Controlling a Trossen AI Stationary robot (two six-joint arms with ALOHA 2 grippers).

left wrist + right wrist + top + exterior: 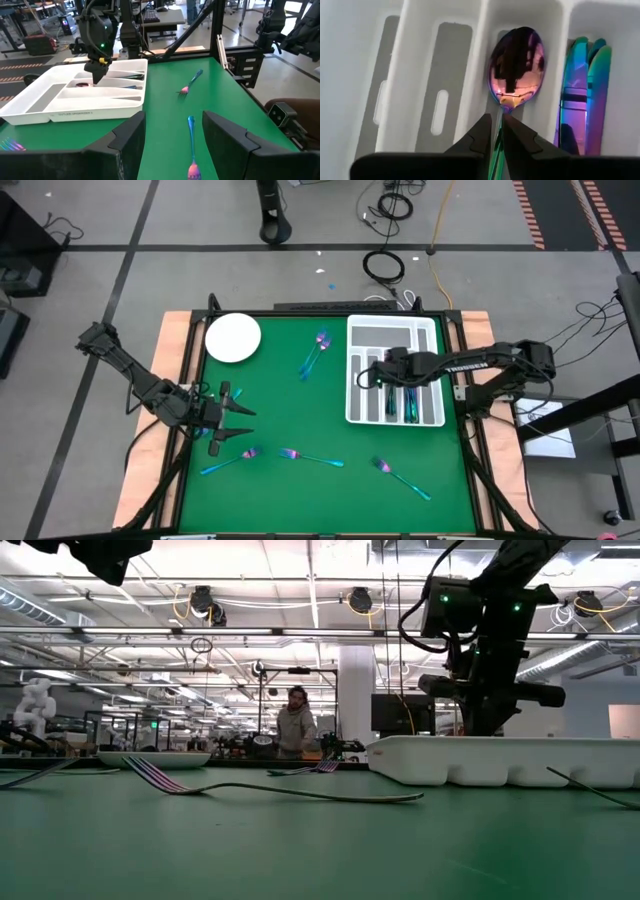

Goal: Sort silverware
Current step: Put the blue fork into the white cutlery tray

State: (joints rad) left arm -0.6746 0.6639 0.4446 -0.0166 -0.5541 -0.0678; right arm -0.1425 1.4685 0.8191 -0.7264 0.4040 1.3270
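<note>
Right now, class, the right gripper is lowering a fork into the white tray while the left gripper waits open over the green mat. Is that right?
Not quite: it is a spoon, not a fork, as the right wrist view shows. The right gripper is over the white tray, and the left gripper waits open over the green mat.

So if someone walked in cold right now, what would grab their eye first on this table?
Probably the right gripper low in the white tray, its fingers almost closed around the handle of an iridescent spoon lying in a compartment beside the sorted knives. Next, the loose forks scattered on the green mat near the waiting, open left gripper.
</note>
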